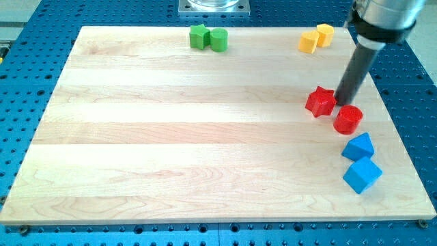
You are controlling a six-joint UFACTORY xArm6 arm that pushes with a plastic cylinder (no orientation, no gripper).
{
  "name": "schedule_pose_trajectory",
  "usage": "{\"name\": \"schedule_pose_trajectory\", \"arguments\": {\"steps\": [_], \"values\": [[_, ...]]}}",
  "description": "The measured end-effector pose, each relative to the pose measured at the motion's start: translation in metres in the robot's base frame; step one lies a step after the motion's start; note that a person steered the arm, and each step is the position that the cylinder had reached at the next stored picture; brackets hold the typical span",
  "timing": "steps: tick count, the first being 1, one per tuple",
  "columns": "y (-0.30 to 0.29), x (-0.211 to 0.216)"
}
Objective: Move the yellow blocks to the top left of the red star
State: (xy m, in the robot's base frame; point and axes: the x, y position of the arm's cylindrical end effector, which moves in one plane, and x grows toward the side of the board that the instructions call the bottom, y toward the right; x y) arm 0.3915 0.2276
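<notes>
The two yellow blocks sit touching each other near the tabletop's [136,137] top edge, toward its top right corner: the yellow block nearer the left [308,42] is a chunky wedge-like shape, and the yellow block nearer the right [325,33] looks roughly cube-like, though neither shape is fully clear. The red star [320,102] lies below them, close to the right edge and about midway down it, so the pair is above it and already a touch left, but well apart from it. My tip [341,103] is moving just right of the red star and above the red cylinder [348,119], just beside both. There is no pincer on this arm, only the rod, so nothing is gripped or can be. The main risk, as I judge it, is that any sideways move from here shoves the red star and shifts the very reference the yellow pair must be placed against; a move toward the bottom would knock the red cylinder into the blue blocks. Pushing two loose yellow blocks at once could also split them. Counted: two yellow blocks, one red star, one red cylinder, two blue blocks (a blue wedge-like block [358,146] and a blue cube [362,175]) near the bottom right corner, and two green blocks (green star-like block [199,35], green cylinder [218,40]) at the top edge.
</notes>
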Motion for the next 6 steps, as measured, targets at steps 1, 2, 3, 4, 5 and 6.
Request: {"name": "schedule_pose_trajectory", "arguments": {"steps": [1, 2, 3, 4, 5, 6], "values": [[-0.067, -0.048], [-0.124, -0.011], [-0.106, 0.031], [-0.072, 0.030], [-0.053, 0.021], [-0.030, 0.012]]}}
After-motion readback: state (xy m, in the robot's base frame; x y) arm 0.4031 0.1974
